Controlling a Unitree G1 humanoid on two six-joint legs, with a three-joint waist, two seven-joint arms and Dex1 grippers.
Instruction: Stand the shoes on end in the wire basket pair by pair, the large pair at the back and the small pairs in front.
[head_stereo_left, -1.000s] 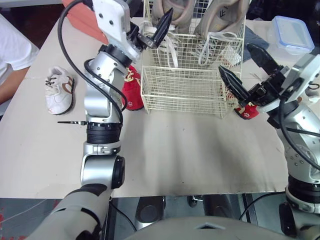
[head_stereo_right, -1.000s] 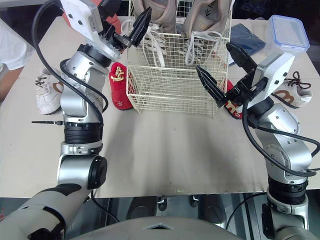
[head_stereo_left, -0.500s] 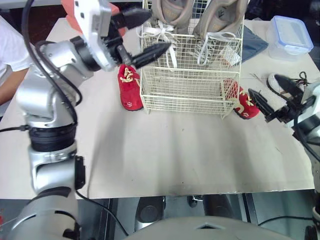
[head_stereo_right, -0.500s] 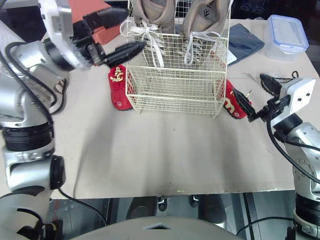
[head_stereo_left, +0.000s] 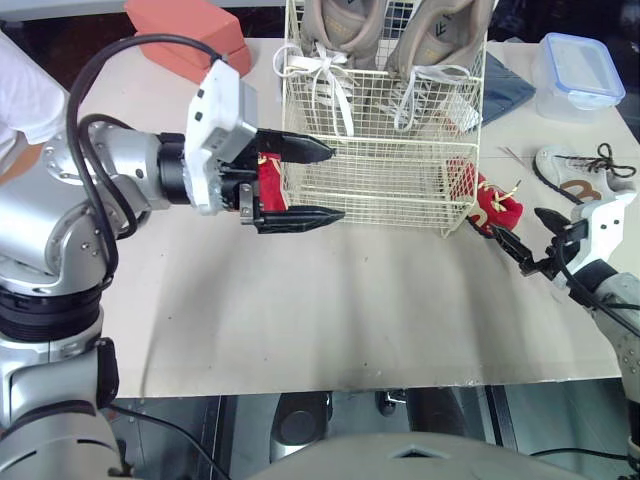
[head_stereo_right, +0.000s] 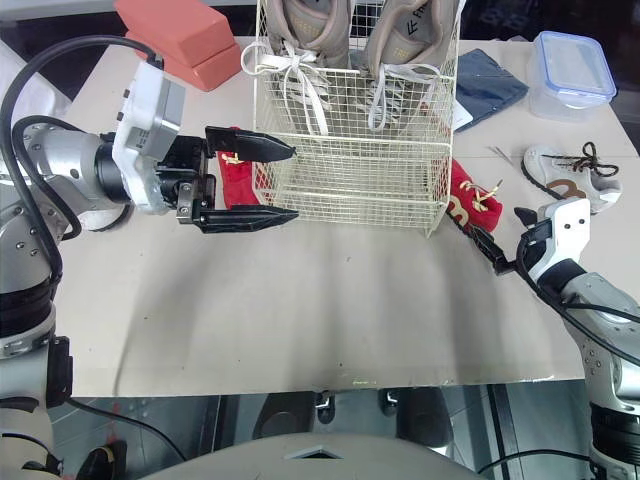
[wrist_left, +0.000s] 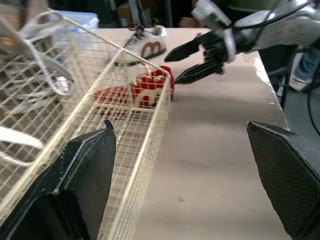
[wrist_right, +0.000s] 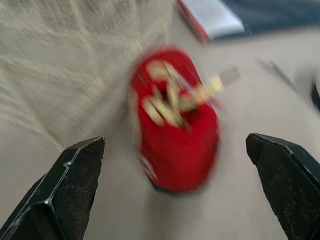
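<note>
The cream-coloured wire basket (head_stereo_left: 365, 185) stands at the far centre of the beige bench (head_stereo_left: 350, 300). Its rear compartment holds the large grey-beige lace-up sneakers (head_stereo_left: 345, 30), both on end, with white laces hanging over the wire.

A small red shoe with gold trim (head_stereo_right: 235, 175) lies on the bench at the basket's 8 o'clock, just beside the front left corner. The left claw (head_stereo_left: 338, 183) is released, its two black fingers spread wide. From the head views one finger passes at the shoe's 12 o'clock and the other at its 6 o'clock, and both tips reach across the basket's front left corner. Contact with shoe or wire cannot be determined.

A second small red shoe with gold trim (head_stereo_left: 495, 208) lies at the basket's 4 o'clock, just beside the front right corner. The right claw (head_stereo_left: 533, 235) is released and grips nothing. It sits low over the bench at this shoe's 4 o'clock and points at it. In the right wrist view the shoe lies ahead of the two spread fingers, apart from both.

A small white shoe with brown trim (head_stereo_left: 585, 170) lies at the basket's 3 o'clock, well apart from it.

Other items:
- A clear plastic box with a blue-rimmed lid (head_stereo_left: 580, 70) sits at the basket's 2 o'clock.
- A dark blue cloth (head_stereo_left: 505, 85) lies between that box and the basket.
- Salmon-red blocks (head_stereo_left: 190, 25) sit at the basket's 10 o'clock.
- A person's white sleeve (head_stereo_left: 20, 95) shows at the bench's 9 o'clock edge.
</note>
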